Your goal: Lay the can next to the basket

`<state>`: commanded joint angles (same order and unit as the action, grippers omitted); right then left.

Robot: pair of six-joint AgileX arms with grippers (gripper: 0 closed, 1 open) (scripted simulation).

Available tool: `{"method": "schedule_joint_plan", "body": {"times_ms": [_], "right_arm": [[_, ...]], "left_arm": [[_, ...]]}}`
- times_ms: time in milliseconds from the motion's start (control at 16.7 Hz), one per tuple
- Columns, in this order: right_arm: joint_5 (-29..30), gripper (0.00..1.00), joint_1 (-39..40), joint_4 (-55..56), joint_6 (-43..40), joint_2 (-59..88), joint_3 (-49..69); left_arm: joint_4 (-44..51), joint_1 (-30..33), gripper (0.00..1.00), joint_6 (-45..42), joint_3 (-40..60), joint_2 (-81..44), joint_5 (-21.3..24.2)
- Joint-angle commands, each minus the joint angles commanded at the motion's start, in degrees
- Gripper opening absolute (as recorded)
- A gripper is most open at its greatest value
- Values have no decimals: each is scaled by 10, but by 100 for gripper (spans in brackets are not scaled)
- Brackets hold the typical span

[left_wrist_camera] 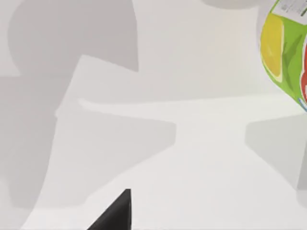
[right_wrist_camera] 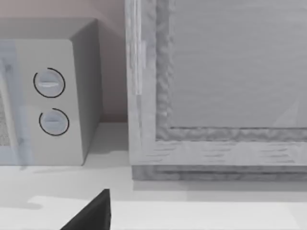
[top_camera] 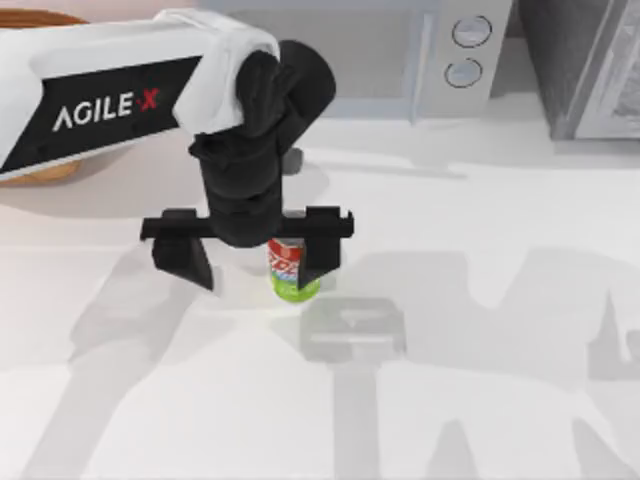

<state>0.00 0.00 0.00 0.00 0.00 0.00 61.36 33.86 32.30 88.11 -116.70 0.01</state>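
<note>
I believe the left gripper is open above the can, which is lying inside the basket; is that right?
Not quite: the can stands on the white table, not inside the basket, as the top view shows. The left gripper is indeed open above it.

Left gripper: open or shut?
Open. In the top view the left gripper has its fingers spread wide, the can beside one of them.

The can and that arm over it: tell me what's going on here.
The left gripper hangs over the middle of the table, its jaws spread wide. The can stands upright on the white tabletop, beside the jaw on the right, not clamped. The basket sits at the table's far left corner, mostly hidden under the arm, well away from the can. A microwave stands at the back.
</note>
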Motion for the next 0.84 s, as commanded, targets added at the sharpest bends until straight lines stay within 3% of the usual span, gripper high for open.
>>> {"method": "schedule_joint_plan", "body": {"times_ms": [420,840], "right_arm": [[0,100,0,0,0,0,0],[0,100,0,0,0,0,0]], "left_arm": [[2,0,100,0,2,0,0],[85,0,100,1,68,17,0]]}}
